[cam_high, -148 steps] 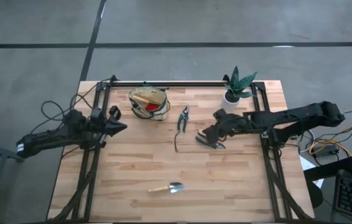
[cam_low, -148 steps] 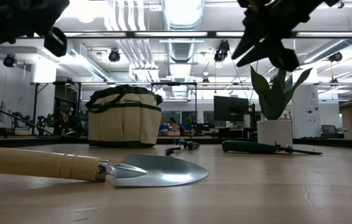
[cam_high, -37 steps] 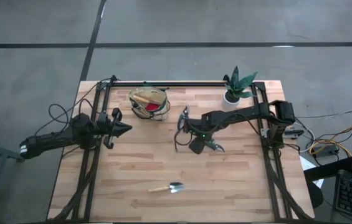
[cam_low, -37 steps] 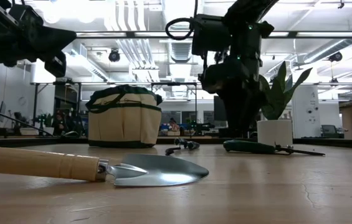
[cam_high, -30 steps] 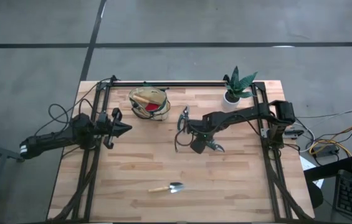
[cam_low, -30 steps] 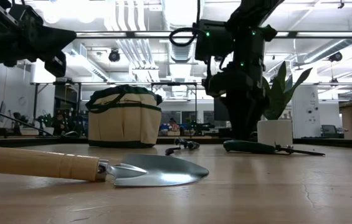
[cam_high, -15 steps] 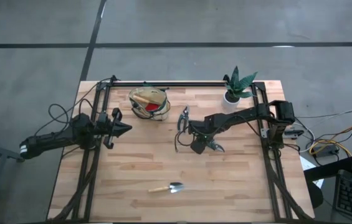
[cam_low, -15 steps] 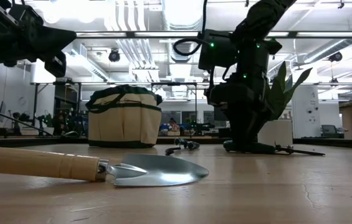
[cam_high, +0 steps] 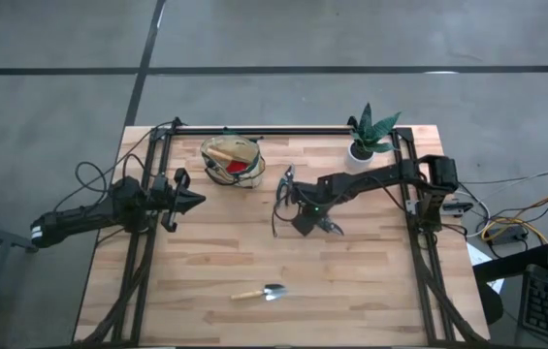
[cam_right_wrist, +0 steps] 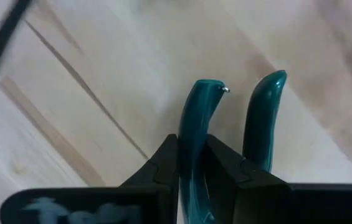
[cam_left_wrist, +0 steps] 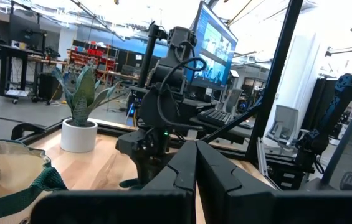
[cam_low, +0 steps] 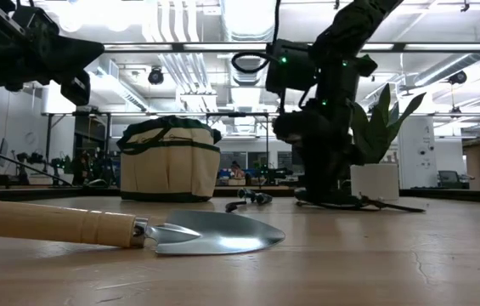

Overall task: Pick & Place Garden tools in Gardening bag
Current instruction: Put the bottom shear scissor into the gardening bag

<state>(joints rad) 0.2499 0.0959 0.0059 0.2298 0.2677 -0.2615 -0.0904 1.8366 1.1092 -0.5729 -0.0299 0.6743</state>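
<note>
Pruning shears with teal handles (cam_high: 328, 226) lie right of the table's middle, with my right gripper (cam_right_wrist: 193, 143) shut on them from above. A second pair of shears (cam_high: 285, 182) and a thin dark stick (cam_high: 274, 222) lie just to their left. The tan gardening bag (cam_high: 232, 160) stands at the far left of centre with something red inside. A wooden-handled trowel (cam_high: 261, 292) lies near the front edge. My left gripper (cam_high: 194, 200) hovers shut, level, at the left, below the bag in the high view. My right gripper pinches one teal handle (cam_right_wrist: 195, 121) of the pruning shears between its two fingers. The other handle (cam_right_wrist: 264, 109) lies free outside one finger. The fingers come steeply from above and lie across the handle. In the low view the shears (cam_low: 367, 203) rest low on the table.
A green plant in a white pot (cam_high: 366, 138) stands at the far right, close behind the right arm. Dark frame rails (cam_high: 283, 129) run along the far edge and both sides. Bare wood (cam_high: 370, 291) stretches between the shears and the front edge.
My right gripper has sunk a long way onto the teal-handled shears and drawn its fingers together on one handle. The shears have shifted slightly toward the table's left. My left arm has sunk a little.
</note>
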